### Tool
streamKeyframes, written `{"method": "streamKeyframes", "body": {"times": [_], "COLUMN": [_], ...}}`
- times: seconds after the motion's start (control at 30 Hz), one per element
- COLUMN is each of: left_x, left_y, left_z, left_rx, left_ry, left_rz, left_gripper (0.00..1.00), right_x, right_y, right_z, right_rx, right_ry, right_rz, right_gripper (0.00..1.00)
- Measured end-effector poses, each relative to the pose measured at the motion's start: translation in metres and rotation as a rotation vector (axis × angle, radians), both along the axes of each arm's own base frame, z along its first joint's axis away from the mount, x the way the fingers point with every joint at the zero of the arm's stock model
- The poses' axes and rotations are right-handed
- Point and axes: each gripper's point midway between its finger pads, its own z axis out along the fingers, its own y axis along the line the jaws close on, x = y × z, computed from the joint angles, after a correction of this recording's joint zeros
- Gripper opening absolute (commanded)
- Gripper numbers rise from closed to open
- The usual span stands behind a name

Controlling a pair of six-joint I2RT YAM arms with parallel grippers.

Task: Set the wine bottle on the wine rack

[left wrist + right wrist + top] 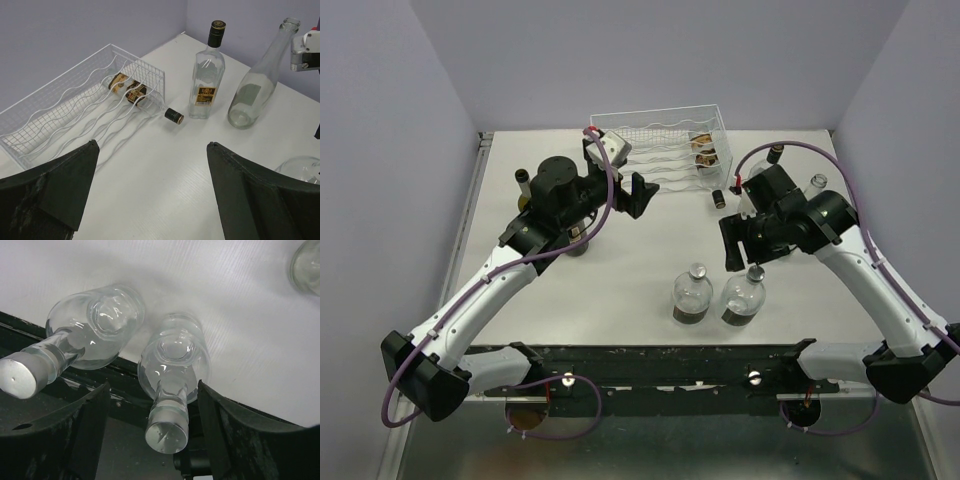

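Note:
The white wire wine rack (pixel 655 148) stands at the back centre, with one dark-labelled bottle (pixel 704 150) lying in its right end. It also shows in the left wrist view (pixel 75 117), where the bottle's black cap (pixel 174 116) sticks out. My left gripper (pixel 640 194) is open and empty in front of the rack (pixel 151 143). My right gripper (pixel 745 250) is open above a round clear bottle (pixel 743 297). In the right wrist view the fingers (pixel 153 385) stand either side of its stopper (pixel 167 430) without touching.
A second round clear bottle (pixel 693 295) stands left of the first (pixel 95 327). A square bottle with a black cap (pixel 207 75) and a tall empty clear bottle (pixel 257 85) stand right of the rack. Another bottle (pixel 524 186) stands behind the left arm.

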Motion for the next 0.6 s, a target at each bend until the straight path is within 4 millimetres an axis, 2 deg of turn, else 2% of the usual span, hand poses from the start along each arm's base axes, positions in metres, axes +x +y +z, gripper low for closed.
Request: {"method": "streamKeyframes", "body": {"times": [0.17, 0.37, 0.6], "left_x": [0.004, 0.01, 0.011], "left_y": [0.005, 0.012, 0.018], "left_z": [-0.001, 0.0, -0.002], "left_rx": [0.009, 0.02, 0.027], "left_ry": [-0.004, -0.018, -0.024], "left_rz": [0.035, 0.085, 0.109], "left_gripper": [0.99, 0.99, 0.99], "right_x": [-0.002, -0.007, -0.011], "right_y": [0.001, -0.002, -0.003], "right_z": [-0.006, -0.018, -0.026], "right_rx": [0.0, -0.016, -0.021], "right_ry": [0.027, 0.067, 0.092], "right_rz": [-0.031, -0.054, -0.077], "right_gripper": [0.76, 0.68, 0.7]}}
